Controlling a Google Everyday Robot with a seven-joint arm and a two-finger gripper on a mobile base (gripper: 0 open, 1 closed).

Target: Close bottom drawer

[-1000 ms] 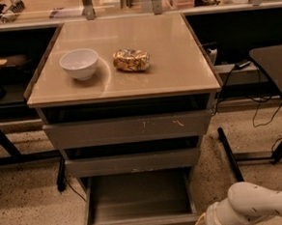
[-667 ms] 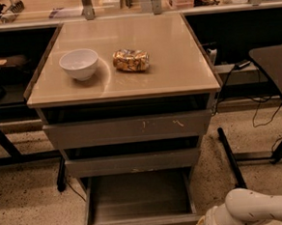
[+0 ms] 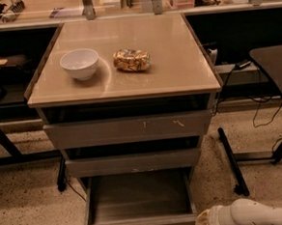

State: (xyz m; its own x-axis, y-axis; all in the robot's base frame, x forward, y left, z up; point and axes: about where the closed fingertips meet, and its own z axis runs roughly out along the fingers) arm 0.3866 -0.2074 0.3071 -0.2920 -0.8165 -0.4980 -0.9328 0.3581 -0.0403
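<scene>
The cabinet has three grey drawers: one top drawer (image 3: 127, 130), one middle drawer (image 3: 132, 162), one bottom drawer (image 3: 137, 199). The desk (image 3: 176, 58) bears one white bowl (image 3: 79, 63) near its left edge and one snack packet (image 3: 131, 60) beside it. One robot arm (image 3: 254, 215) shows; its gripper is in view at the bottom edge.

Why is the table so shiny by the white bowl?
Camera view: light glares off the glossy beige cabinet top beside the white round bowl; the open grey bottom drawer lies in shadow; the gripper is in frame at the bottom edge, and the white arm shows bottom right.
</scene>
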